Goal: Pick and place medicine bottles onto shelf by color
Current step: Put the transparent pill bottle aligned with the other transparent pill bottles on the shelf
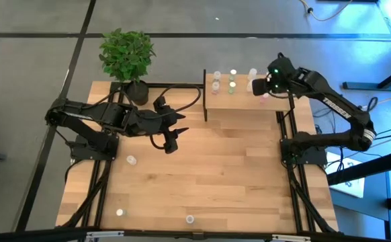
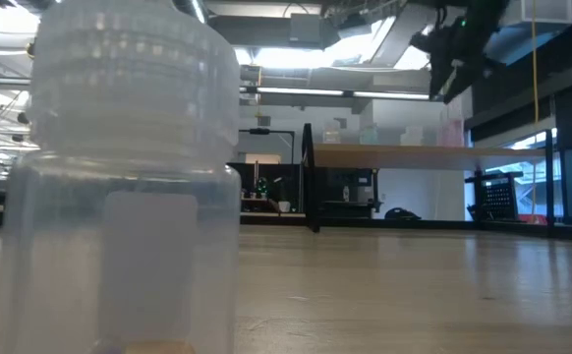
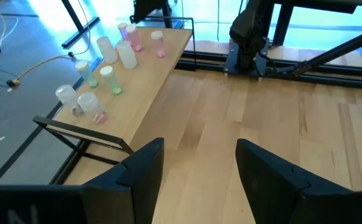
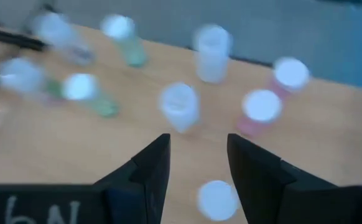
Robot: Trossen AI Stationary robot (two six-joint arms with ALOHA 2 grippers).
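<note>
The light-wood shelf [image 1: 244, 106] stands at the table's back right and carries several medicine bottles with white caps and clear, green or pink bodies [image 1: 233, 85]. Above the shelf's right part hovers my right gripper [image 1: 257, 86], open. In its wrist view its fingers [image 4: 145, 177] stand apart over the shelf top [image 4: 137, 140], with a white-capped bottle [image 4: 217, 199] showing between them, apart from both. More white-capped bottles with clear, pink [image 4: 262, 107] and green [image 4: 81, 88] bodies stand beyond. My left gripper [image 1: 171, 138] hangs open and empty over the table's left middle, facing the shelf [image 3: 150, 81].
Three loose bottles stand on the tabletop: one at the left [image 1: 132, 160] and two near the front edge [image 1: 120, 212] [image 1: 190, 219]. One of them fills the left of the low view [image 2: 134, 187]. A potted plant [image 1: 127, 57] sits at the back left corner.
</note>
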